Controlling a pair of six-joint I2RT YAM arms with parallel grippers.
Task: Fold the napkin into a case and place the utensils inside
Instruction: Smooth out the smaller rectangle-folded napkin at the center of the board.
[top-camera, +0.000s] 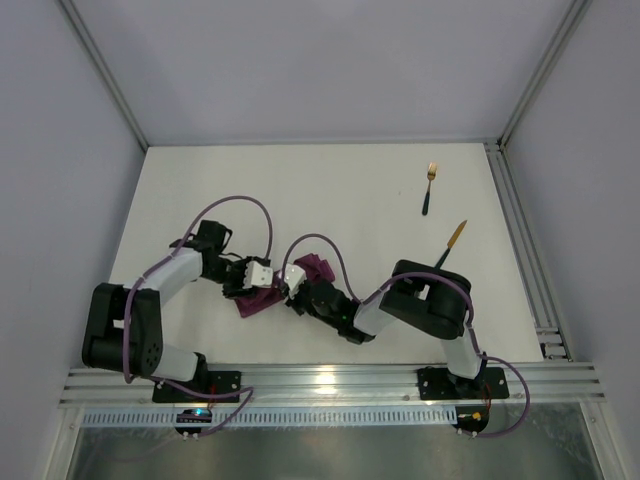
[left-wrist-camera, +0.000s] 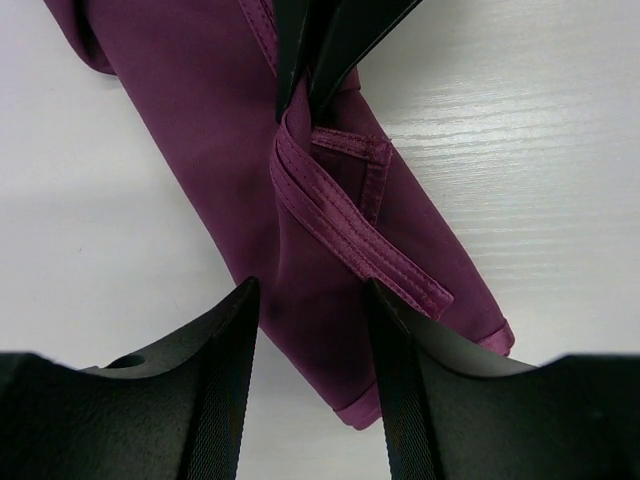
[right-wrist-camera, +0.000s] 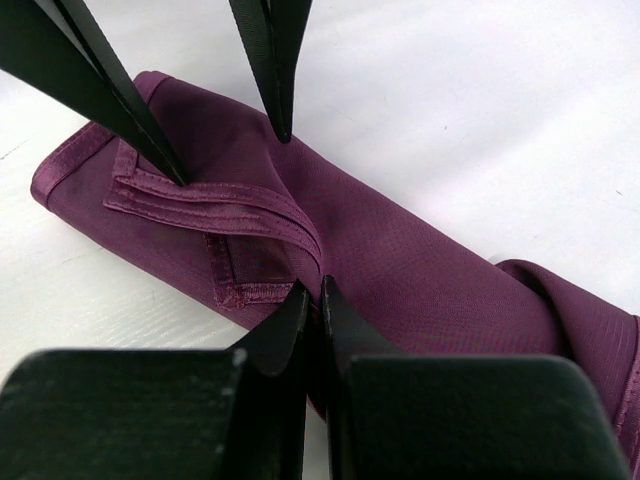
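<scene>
The right gripper (right-wrist-camera: 312, 300) is pinching the hem of the napkin (right-wrist-camera: 420, 250), which is lying folded narrow on the table (top-camera: 300, 190). The left gripper (left-wrist-camera: 310, 300) is straddling it, jaws apart. The fork (top-camera: 430, 186) and knife (top-camera: 453, 240), 2 pieces, are lying well apart from it, not yet inside.

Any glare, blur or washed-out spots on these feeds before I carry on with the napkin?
Top view: bright glare on the metal rail at the near edge; fork and knife small but distinct. Left wrist view: napkin hem stitching sharp, the near fingers dark and soft. Right wrist view: cloth weave sharp, table washed out to near white behind it.
</scene>
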